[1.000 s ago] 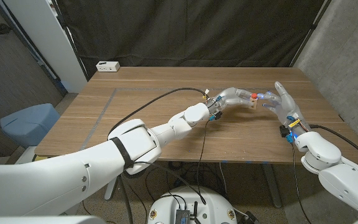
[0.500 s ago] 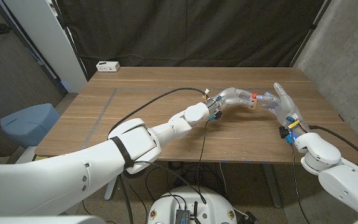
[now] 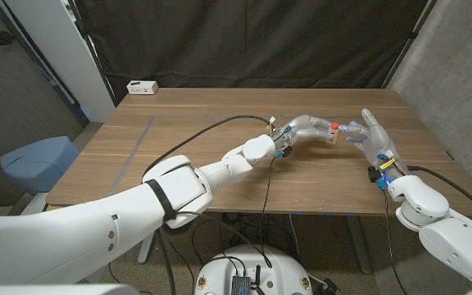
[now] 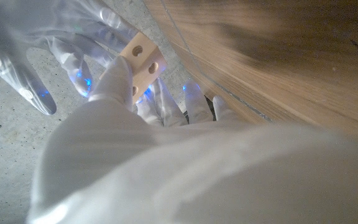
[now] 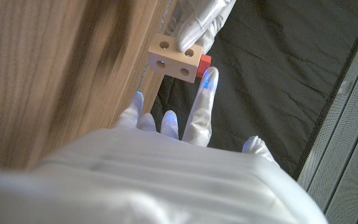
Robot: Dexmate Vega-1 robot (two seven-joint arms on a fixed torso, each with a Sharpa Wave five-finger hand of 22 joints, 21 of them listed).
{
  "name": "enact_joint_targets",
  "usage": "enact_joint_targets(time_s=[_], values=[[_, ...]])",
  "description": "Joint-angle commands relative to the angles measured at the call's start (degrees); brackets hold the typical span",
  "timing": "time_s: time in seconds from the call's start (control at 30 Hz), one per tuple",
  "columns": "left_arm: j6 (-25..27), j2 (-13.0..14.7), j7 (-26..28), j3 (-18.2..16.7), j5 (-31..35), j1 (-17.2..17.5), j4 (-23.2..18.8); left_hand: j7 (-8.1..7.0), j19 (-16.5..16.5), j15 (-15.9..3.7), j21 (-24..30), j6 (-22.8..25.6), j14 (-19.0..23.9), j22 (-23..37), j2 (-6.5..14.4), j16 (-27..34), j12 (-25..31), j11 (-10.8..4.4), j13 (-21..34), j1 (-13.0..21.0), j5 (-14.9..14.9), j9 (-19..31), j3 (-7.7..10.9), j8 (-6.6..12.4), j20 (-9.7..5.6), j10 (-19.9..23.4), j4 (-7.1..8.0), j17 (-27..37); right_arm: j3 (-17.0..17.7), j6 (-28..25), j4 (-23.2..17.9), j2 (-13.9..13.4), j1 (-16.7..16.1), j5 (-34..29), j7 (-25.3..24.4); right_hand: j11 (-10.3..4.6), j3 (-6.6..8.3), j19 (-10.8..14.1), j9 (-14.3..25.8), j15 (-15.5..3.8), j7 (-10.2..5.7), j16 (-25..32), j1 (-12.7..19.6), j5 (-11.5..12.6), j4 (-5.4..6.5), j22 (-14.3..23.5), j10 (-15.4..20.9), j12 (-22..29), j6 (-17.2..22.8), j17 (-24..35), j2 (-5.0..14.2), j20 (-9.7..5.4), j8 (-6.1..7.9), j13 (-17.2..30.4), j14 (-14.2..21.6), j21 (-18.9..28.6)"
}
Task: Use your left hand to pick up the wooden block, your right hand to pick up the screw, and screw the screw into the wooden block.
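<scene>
Above the table's far right, left hand (image 3: pixel 308 125) grips the block (image 3: pixel 333 134); the red screw (image 3: pixel 334 126) sits in it, right hand (image 3: pixel 374 138) fingertips at the head, grip unclear, tightening apparently unfinished.

A small white box (image 3: pixel 142 87) sits at the far left corner of the wooden table (image 3: pixel 203 111). A strip of grey tape (image 3: pixel 138 145) runs across the table's left part. Off the left edge stands a blue chair (image 3: pixel 35 161). A black curtain (image 3: pixel 244 41) hangs behind.
</scene>
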Motion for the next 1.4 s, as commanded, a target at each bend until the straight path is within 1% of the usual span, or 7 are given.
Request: enact_joint_targets(time_s=[0.03,0.37,0.7,0.9,1.13,1.23,1.4], values=[[-0.2,0.1,0.2,0.0,-0.1,-0.1,0.0,1.86,0.0,-3.19,0.1,5.5,0.6,0.1,2.3,0.0,1.3,-0.03,15.5,-1.3,0.2,0.1,3.05,0.67,-0.27,0.5,2.45,0.1,0.0,-0.4,-0.1,0.5,0.2,-1.0,-1.6,0.68,-0.01,0.6,0.3,0.26,-0.09,0.2,0.6,0.3,-0.22,0.1,0.1,-0.2,-1.4,0.0,-0.22,0.05,-0.33,0.2,0.3,0.5],[-1.0,0.3,0.3,0.1,0.2,0.0,-0.2,1.85,0.0,-3.15,0.1,5.3,0.5,0.1,2.4,0.1,1.3,0.04,15.5,-1.3,0.2,0.1,3.08,0.64,-0.29,0.5,2.45,0.1,-0.1,0.0,0.5,1.0,0.5,-1.0,-1.7,1.76,0.0,0.7,0.5,0.34,-0.62,0.0,0.8,0.3,-0.34,0.1,-0.6,-0.6,-4.2,0.0,-0.22,0.1,-1.22,0.2,0.3,0.4],[-1.7,0.5,0.3,0.0,0.5,0.3,-0.4,1.83,0.0,-3.2,0.1,5.3,0.5,0.1,2.2,0.1,1.4,0.01,15.5,-1.3,0.2,0.1,3.03,0.6,-0.28,0.5,2.41,0.1,-0.7,0.6,1.4,0.8,1.7,-1.0,-0.7,1.61,-0.11,0.7,0.2,0.36,-1.19,-0.3,0.9,0.3,-0.41,0.1,-2.0,-1.0,-9.3,0.0,-0.29,0.07,-3.37,0.2,-0.1,0.3],[-2.1,0.5,0.2,0.0,0.6,0.4,-0.6,1.83,0.0,-3.23,0.1,5.4,0.6,0.1,2.3,0.1,1.4,-0.04,15.5,-1.3,0.2,0.1,3.05,0.65,-0.28,0.5,2.45,0.1,-1.0,1.1,2.0,0.6,2.2,-0.9,0.1,0.91,-0.2,1.3,-0.1,0.39,-2.24,-0.4,0.8,0.2,-0.4,0.1,-2.9,-1.2,-11.5,0.1,-0.33,0.0,-4.51,0.2,-0.4,0.4],[-2.5,0.5,0.4,-0.1,0.9,0.7,-0.8,1.82,0.1,-3.18,0.1,5.4,0.6,0.1,2.3,0.1,1.3,-0.07,15.4,-1.3,0.2,0.1,3.06,0.67,-0.32,0.5,2.44,0.1,-1.0,1.4,2.3,0.0,2.2,-0.1,1.5,0.52,-0.36,1.1,-0.5,0.35,-2.55,-0.6,0.7,0.2,-0.36,0.1,-4.1,-1.3,-13.4,0.1,-0.45,0.17,-5.53,0.3,-1.0,0.2],[-2.7,0.6,0.4,-0.1,1.0,0.8,-1.0,1.89,0.0,-3.15,0.1,5.3,0.5,0.1,2.3,0.0,1.3,0.06,15.4,-1.3,0.2,0.1,3.13,0.61,-0.28,0.5,2.44,0.1,-1.1,1.5,2.5,-0.4,2.3,0.3,2.4,0.77,-0.47,0.8,-0.6,0.42,-2.53,-0.8,0.6,0.2,-0.31,0.1,-4.7,-1.4,-13.9,0.1,-0.51,0.22,-5.83,0.3,-1.4,0.1],[-3.0,0.7,0.5,-0.2,1.2,1.2,-1.4,1.83,0.0,-3.19,0.1,5.4,0.5,0.1,2.2,0.0,1.4,-0.11,15.4,-1.4,0.2,0.1,3.05,0.66,-0.26,0.5,2.45,0.1,-1.2,1.6,2.9,-0.9,2.5,1.0,3.6,0.59,-0.66,0.3,-0.9,0.57,-3.24,-0.9,0.3,0.1,-0.2,0.1,-5.4,-1.4,-14.9,0.1,-0.61,0.24,-6.45,0.3,-2.1,-0.1]])
